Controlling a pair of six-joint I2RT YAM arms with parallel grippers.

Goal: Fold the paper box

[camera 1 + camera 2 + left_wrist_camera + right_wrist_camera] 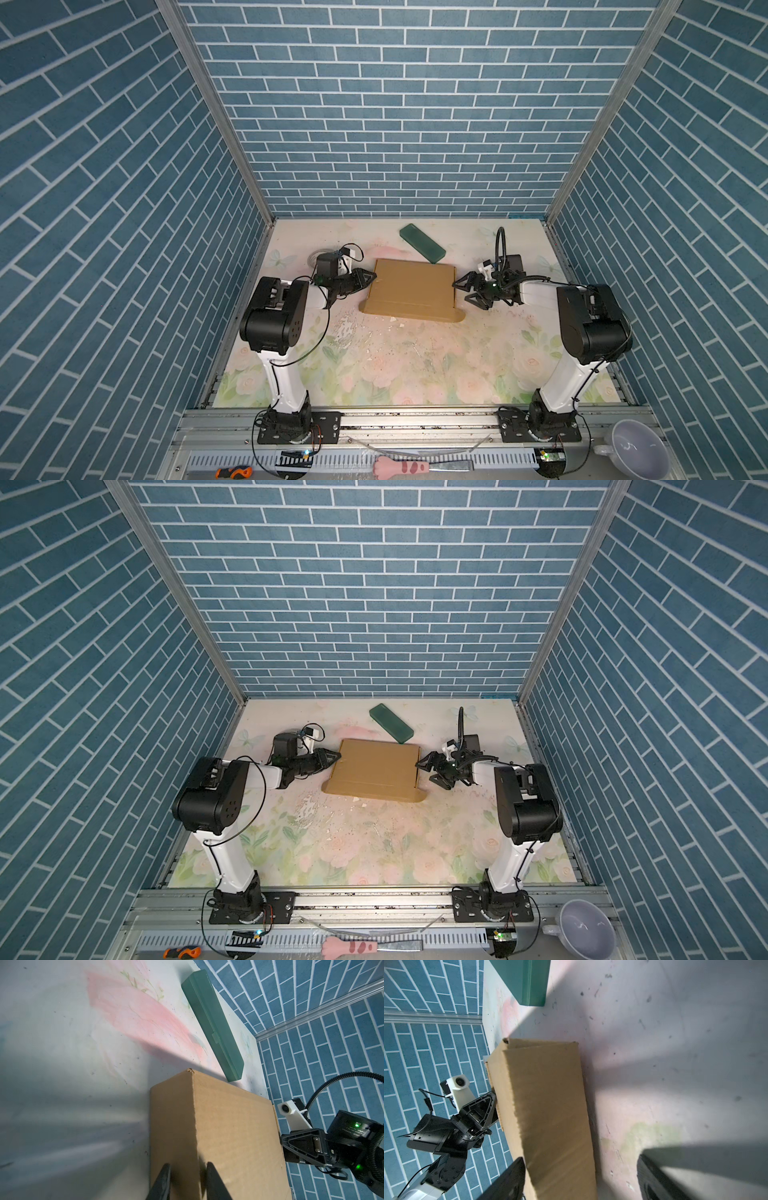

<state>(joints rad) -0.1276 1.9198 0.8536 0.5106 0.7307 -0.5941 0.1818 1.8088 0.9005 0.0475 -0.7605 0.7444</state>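
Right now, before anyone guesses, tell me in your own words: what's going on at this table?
Two robot arms are working on a brown cardboard box in the middle of the flowered table. The box is already folded into a shallow shape with its lid down. The left pincer is at the box's left edge, jaws narrow with the edge between them; whether it grips is unclear. The right pincer stands wide open at the right edge. A green case lies just behind the box, untouched.

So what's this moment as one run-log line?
paper box: folded, lid down | left gripper: narrow jaws at left edge, grip unclear | right gripper: open, at right edge
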